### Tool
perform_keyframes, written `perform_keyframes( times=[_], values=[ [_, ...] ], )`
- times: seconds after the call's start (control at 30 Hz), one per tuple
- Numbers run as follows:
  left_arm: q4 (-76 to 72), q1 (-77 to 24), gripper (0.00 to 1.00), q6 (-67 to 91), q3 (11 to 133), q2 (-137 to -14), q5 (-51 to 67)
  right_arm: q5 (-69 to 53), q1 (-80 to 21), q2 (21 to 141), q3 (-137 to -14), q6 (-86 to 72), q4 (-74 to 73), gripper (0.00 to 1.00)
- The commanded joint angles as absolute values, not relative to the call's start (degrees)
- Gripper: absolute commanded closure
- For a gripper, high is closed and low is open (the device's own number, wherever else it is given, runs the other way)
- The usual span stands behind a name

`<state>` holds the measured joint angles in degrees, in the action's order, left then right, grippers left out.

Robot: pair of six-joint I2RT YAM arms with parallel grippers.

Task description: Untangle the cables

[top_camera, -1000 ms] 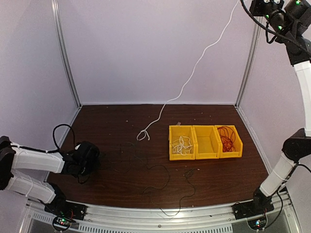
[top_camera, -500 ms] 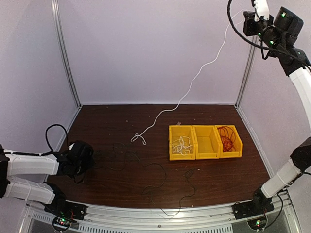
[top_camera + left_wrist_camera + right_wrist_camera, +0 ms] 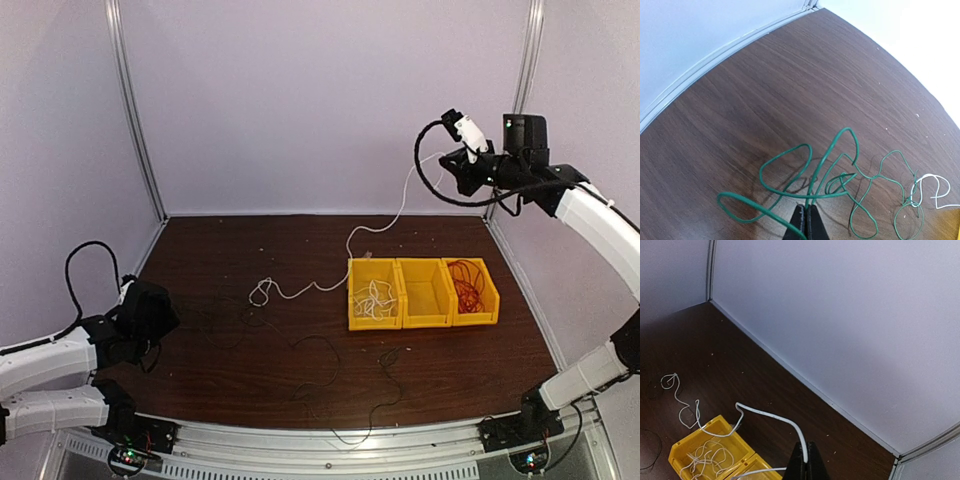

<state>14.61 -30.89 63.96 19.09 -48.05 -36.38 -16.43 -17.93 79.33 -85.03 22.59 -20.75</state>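
My right gripper (image 3: 452, 160) hangs high above the back right of the table, shut on a white cable (image 3: 385, 215). That cable drops to the table, runs past the left bin and ends in a loop (image 3: 262, 292). In the right wrist view the white cable (image 3: 771, 415) leaves the closed gripper (image 3: 805, 446). My left gripper (image 3: 165, 318) sits low at the table's left and is shut on a thin dark cable (image 3: 320, 345) that sprawls over the middle. In the left wrist view this cable (image 3: 840, 150) looks green and loops out from the closed gripper (image 3: 807, 210).
Three joined yellow bins stand right of centre. The left bin (image 3: 352, 292) holds white cables (image 3: 376, 300), the middle bin (image 3: 425, 318) shows none, and the right bin (image 3: 490, 290) holds red cables (image 3: 466, 283). Walls close the left, back and right sides.
The right arm has swung down and to the left from the top corner, and the white cable's loose end has slid left. The left arm has drawn back left with the dark cable.
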Motion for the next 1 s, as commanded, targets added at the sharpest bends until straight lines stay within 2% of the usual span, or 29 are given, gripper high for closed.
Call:
perform_keyframes(
  times=[0.0, 0.2, 0.43, 0.5, 0.73, 0.8, 0.97],
  values=[
    [12.3, -30.5, 1.0, 61.9, 17.8, -48.6, -37.2, -28.8, -20.5, 78.6, -75.4, 25.3, -26.1, 1.0],
    [10.0, -30.5, 1.0, 61.5, 16.6, -48.8, -35.9, -29.4, -25.8, 85.4, -70.3, 25.0, -27.3, 1.0],
    [7.5, -30.5, 1.0, 60.8, 15.6, -49.5, -33.4, -25.5, -29.4, 94.7, -72.2, 21.7, -25.0, 0.98],
    [6.8, -30.5, 1.0, 60.7, 15.2, -49.5, -32.4, -25.6, -29.4, 97.4, -74.2, 20.9, -26.0, 0.91],
    [5.6, -30.5, 1.0, 59.9, 13.2, -48.5, -31.4, -21.5, -32.9, 98.1, -81.1, 21.3, -28.7, 0.43],
    [4.8, -30.5, 1.0, 59.6, 12.7, -48.4, -30.8, -17.9, -36.4, 99.3, -84.0, 23.1, -30.6, 0.39],
    [2.4, -30.5, 1.0, 58.6, 11.7, -48.7, -28.9, -16.3, -43.0, 108.5, -91.6, 24.6, -32.7, 0.39]
  ],
)
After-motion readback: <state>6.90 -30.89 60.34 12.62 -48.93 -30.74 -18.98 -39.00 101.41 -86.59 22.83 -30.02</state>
